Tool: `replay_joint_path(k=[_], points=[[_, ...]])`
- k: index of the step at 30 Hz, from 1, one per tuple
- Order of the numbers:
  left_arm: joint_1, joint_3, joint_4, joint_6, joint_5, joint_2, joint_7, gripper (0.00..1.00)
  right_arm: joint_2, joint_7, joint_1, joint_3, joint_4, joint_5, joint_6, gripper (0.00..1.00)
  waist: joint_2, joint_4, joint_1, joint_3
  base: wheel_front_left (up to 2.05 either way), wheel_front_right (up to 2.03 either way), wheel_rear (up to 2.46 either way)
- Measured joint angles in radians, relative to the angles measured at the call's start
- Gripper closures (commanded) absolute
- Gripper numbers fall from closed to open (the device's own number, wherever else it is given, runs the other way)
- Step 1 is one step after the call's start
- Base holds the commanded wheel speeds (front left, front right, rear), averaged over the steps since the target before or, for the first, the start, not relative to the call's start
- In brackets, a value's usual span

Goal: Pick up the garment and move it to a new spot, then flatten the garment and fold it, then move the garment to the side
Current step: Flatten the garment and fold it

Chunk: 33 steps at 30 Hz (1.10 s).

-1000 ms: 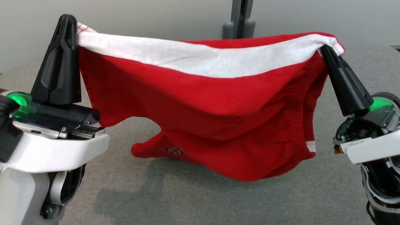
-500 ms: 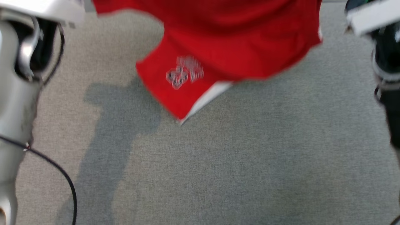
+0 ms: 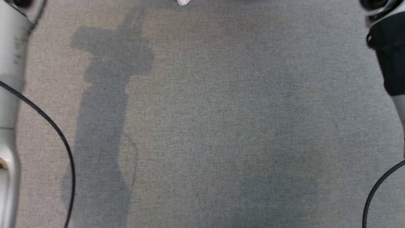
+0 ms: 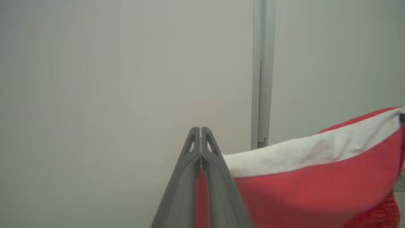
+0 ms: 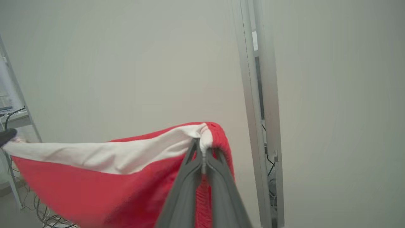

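The garment [image 4: 310,186] is a pair of red shorts with a white band, held stretched in the air between both grippers. My left gripper [image 4: 200,133] is shut on one end of its top edge, with red cloth showing between the fingers. My right gripper [image 5: 200,144] is shut on the other end of the garment [image 5: 95,186], where the white band bunches at the tips. In the head view only a small white and red tip of the garment [image 3: 183,2] shows at the top edge.
A grey cloth-covered table [image 3: 221,126] lies below, crossed by the arms' shadow. My pale left forearm [image 3: 9,63] and a black cable [image 3: 60,136] stand at the left edge, my dark right arm [image 3: 390,57] at the right. A pale wall with an upright post [image 4: 262,72] stands behind.
The head view has swung down over the table, so the garment has slid off its top edge. Both grippers still hold the garment stretched between them.
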<state>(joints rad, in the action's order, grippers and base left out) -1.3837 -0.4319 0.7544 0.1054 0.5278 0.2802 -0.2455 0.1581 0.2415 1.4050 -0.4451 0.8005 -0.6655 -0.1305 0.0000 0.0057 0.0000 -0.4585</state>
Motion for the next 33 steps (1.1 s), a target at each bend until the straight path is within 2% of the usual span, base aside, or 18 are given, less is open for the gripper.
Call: replay_joint_path(k=[7, 14, 18, 22, 26, 30, 33], points=[[0.205, 0.014, 0.028, 0.013, 0.039, -0.066, -0.012, 1.00, 0.019, 0.015, -0.128, -0.125, 0.025, -0.070, 0.000, 1.00, 0.0000, 0.016, 0.0000, -0.017, 0.00, 0.00, 0.00], [0.569, 0.121, -0.168, -0.001, 0.005, -0.100, -0.014, 1.00, 0.076, 0.020, -0.409, -0.230, -0.070, -0.188, 0.000, 1.00, 0.0000, 0.029, 0.0000, 0.009, 0.00, 0.00, 0.00], [0.771, 0.164, -0.253, 0.000, -0.018, -0.096, -0.014, 1.00, 0.118, 0.021, -0.575, -0.272, -0.141, -0.242, 0.000, 1.00, 0.0000, 0.033, 0.0000, 0.049, 0.00, 0.00, 0.00], [0.941, 0.201, -0.351, 0.000, -0.035, -0.092, -0.015, 1.00, 0.155, 0.023, -0.719, -0.259, -0.214, -0.274, 0.000, 1.00, 0.0000, 0.034, 0.0000, 0.097, 0.00, 0.00, 0.00], [1.093, 0.193, -0.447, -0.001, -0.038, -0.091, -0.007, 1.00, 0.187, 0.023, -0.868, -0.243, -0.297, -0.300, 0.000, 1.00, 0.0000, 0.038, 0.0000, 0.149, 0.00, 0.00, 0.00], [1.230, 0.177, -0.581, -0.001, 0.018, -0.080, 0.071, 1.00, 0.226, 0.004, -0.993, -0.236, -0.372, -0.307, 0.000, 1.00, 0.0000, 0.037, 0.0000, 0.198, 0.00, 0.00, 0.00], [1.337, 0.184, -0.669, -0.011, 0.048, -0.044, 0.140, 1.00, 0.246, -0.025, -1.073, -0.207, -0.416, -0.293, 0.000, 1.00, 0.0000, 0.032, 0.0000, 0.233, 0.00, 0.00, 0.00]])
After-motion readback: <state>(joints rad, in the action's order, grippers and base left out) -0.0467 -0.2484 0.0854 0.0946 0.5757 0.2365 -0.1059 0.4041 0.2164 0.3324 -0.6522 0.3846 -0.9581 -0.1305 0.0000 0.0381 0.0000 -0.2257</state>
